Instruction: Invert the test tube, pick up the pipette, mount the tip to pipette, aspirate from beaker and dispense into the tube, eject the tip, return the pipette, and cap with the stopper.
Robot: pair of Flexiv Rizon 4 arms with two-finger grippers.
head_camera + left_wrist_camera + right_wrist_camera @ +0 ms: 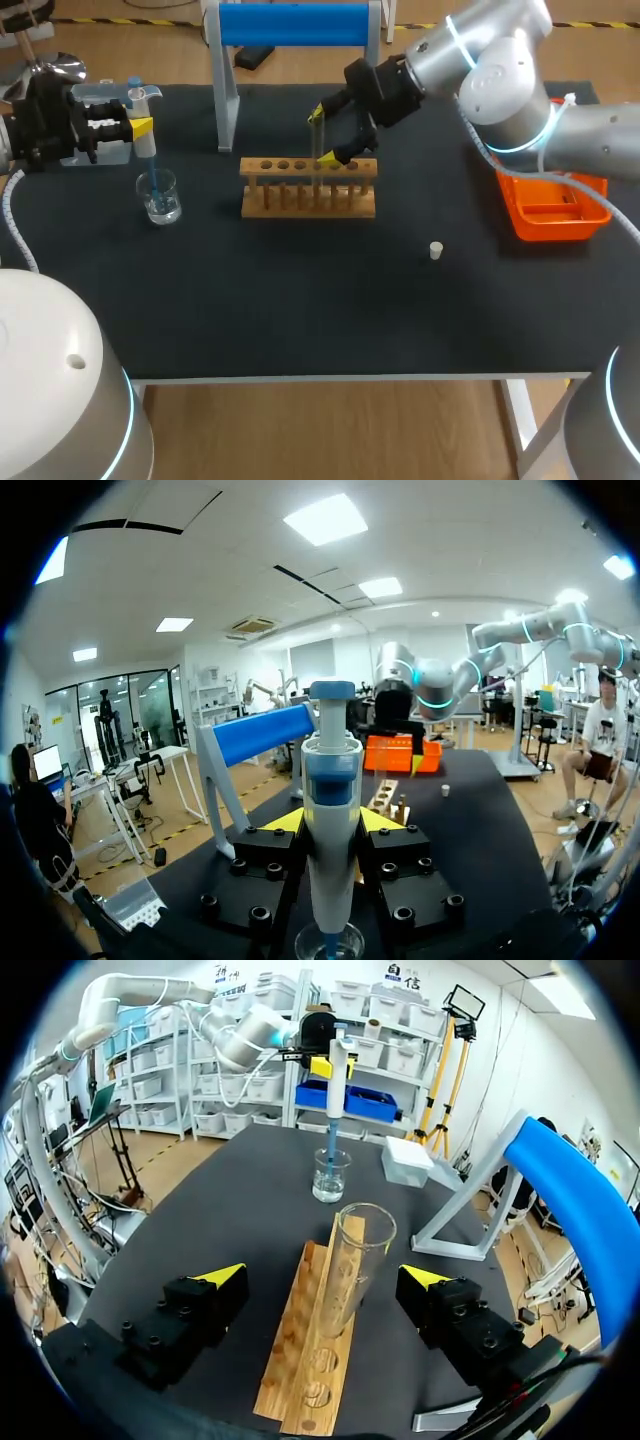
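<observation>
Bench (300, 320): dark top. A blue roller stand (290, 25) stands at the far edge and an orange tray (555, 212) on my right side.

Right tool (326, 136): hangs over the wooden rack (308, 195), which sits mid-bench. Fingers spread wide, one yellow tip to each side of the test tube (355, 1260). Neither tip touches the glass; clear gaps show on both sides in the right wrist view. It holds nothing.

Left tool (140, 128): over the left end of the bench, narrow, clamped on the body of the pipette (146, 120) from two sides. The pipette hangs upright with its plunger end up. Its slim blue tip reaches down into the beaker (159, 197) directly below.

Beaker: clear glass holding a little clear liquid, standing on the bench well to the left of the rack.

Test tube: upright in one of the rack's middle holes, open mouth up, uncapped.

Stopper (436, 250): small and white, alone on the bench, to the right of the rack and nearer to me, apart from both tools.
</observation>
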